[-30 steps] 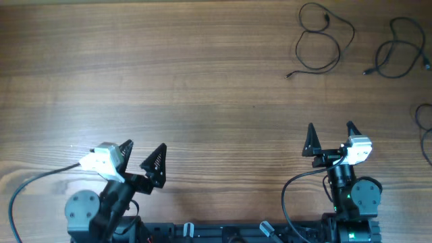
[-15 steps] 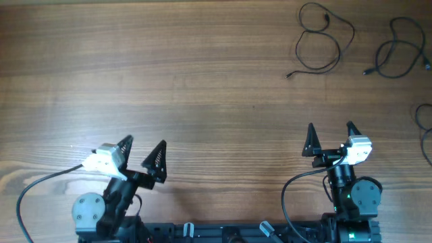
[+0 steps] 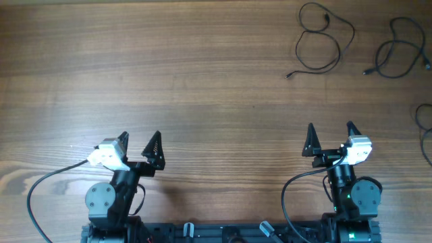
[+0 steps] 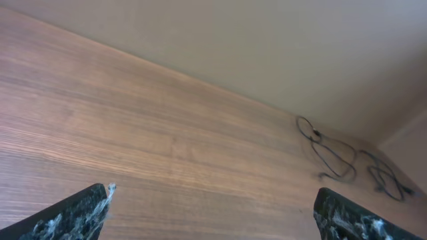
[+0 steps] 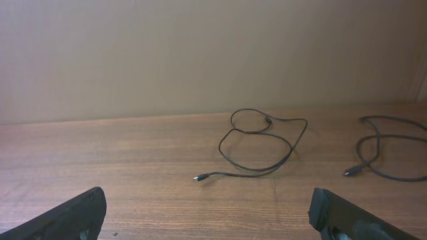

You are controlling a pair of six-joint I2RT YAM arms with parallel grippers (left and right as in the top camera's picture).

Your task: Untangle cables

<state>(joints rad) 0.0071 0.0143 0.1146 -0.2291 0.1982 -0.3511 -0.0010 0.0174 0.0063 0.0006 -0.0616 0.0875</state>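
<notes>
Three thin black cables lie apart at the table's far right. One looped cable [image 3: 322, 42] also shows in the right wrist view [image 5: 257, 150] and the left wrist view [image 4: 330, 155]. A second cable [image 3: 398, 50] lies right of it [image 5: 383, 157]. A third cable [image 3: 425, 131] is cut by the right edge. My left gripper [image 3: 138, 145] is open and empty near the front left [image 4: 213, 213]. My right gripper [image 3: 331, 135] is open and empty at the front right [image 5: 210, 217], well short of the cables.
A wooden table [image 3: 202, 81] fills the overhead view. A plain wall [image 5: 200, 53] rises behind its far edge. The arm bases and their own black cords [image 3: 40, 192] sit along the front edge.
The left arm has swung right and straightened, its gripper now pointing up the table. The right arm and the cables have not moved.
</notes>
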